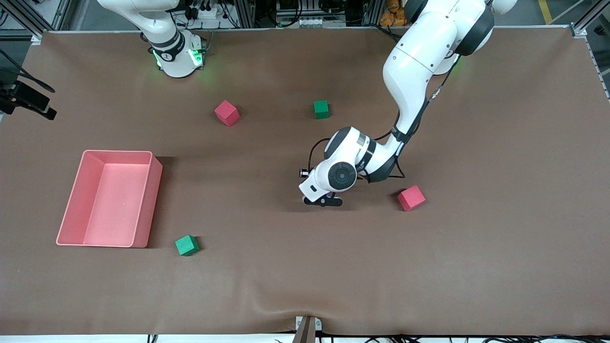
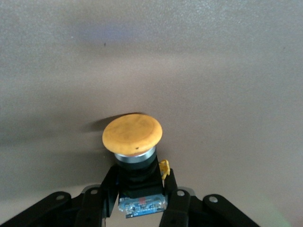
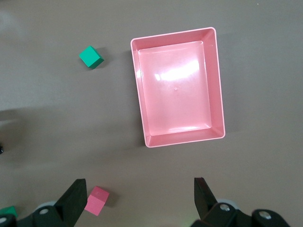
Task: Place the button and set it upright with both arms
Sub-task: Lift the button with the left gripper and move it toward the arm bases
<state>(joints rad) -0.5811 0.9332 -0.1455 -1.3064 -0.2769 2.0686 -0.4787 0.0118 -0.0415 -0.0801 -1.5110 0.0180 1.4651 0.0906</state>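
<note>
We see our left arm (image 1: 414, 81) bent low over the worktop, its left gripper (image 1: 324, 200) with jaws clamped, while our right gripper (image 3: 139, 201) waits aloft, jaws wide apart.

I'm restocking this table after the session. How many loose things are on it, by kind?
Red cubes: 2, one, one
Green cubes: 2, one, one
Pink bin: 1
Orange-capped button: 1, gripped in the left hand
Total: 6
</note>
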